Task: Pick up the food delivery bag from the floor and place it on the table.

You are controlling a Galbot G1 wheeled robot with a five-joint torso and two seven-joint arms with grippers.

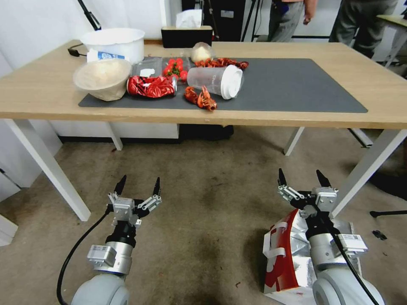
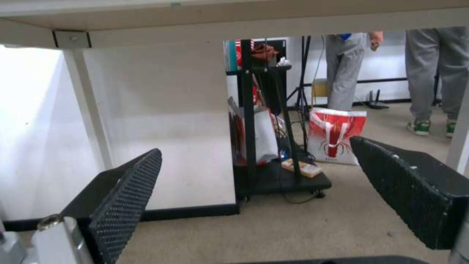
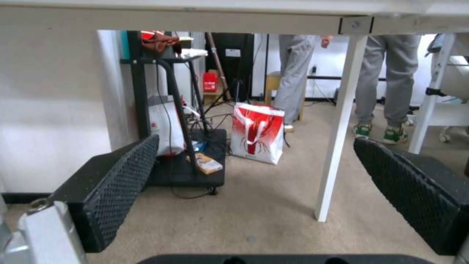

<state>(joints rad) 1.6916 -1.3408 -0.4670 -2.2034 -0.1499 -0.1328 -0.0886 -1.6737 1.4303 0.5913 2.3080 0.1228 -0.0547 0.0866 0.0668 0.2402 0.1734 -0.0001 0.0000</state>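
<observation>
1. Brownish-beige carpet, dark-stained, makes up the floor (image 1: 203, 220) in front of the table (image 1: 42, 91); both arms reach forward low over it, short of the table's near edge.
2. Food delivery bag (image 1: 285, 258): stands on the carpet at the robot's right, directly under the right forearm. Red and white print on the side facing left, white strap handle against that side, crumpled silver foil lining showing at the open top.
3. Right gripper (image 1: 304, 180): fingers spread wide, nothing between them. It sits above and just past the far end of the bag; cannot tell whether the arm touches the foil.
4. Left gripper (image 1: 138, 186): fingers likewise wide apart and empty, over bare carpet, well apart from the bag.
5. Table: light-wood top on white legs, dark grey mat (image 1: 288, 87) across the middle. The left half of the mat is crowded: a beige bowl (image 1: 101, 78), a crushed red drink can (image 1: 151, 86), a clear lidded cup (image 1: 216, 80) lying on its side, cherry tomatoes (image 1: 175, 67) and red crayfish pieces (image 1: 201, 98).
6. White tub (image 1: 113, 43) and a tissue box (image 1: 187, 34) stand at the back of the tabletop.
7. Wrist views look under the tabletop: a second red-and-white bag (image 3: 256, 132) stands on the carpet beyond, beside a black wheeled rack (image 3: 185, 161).
</observation>
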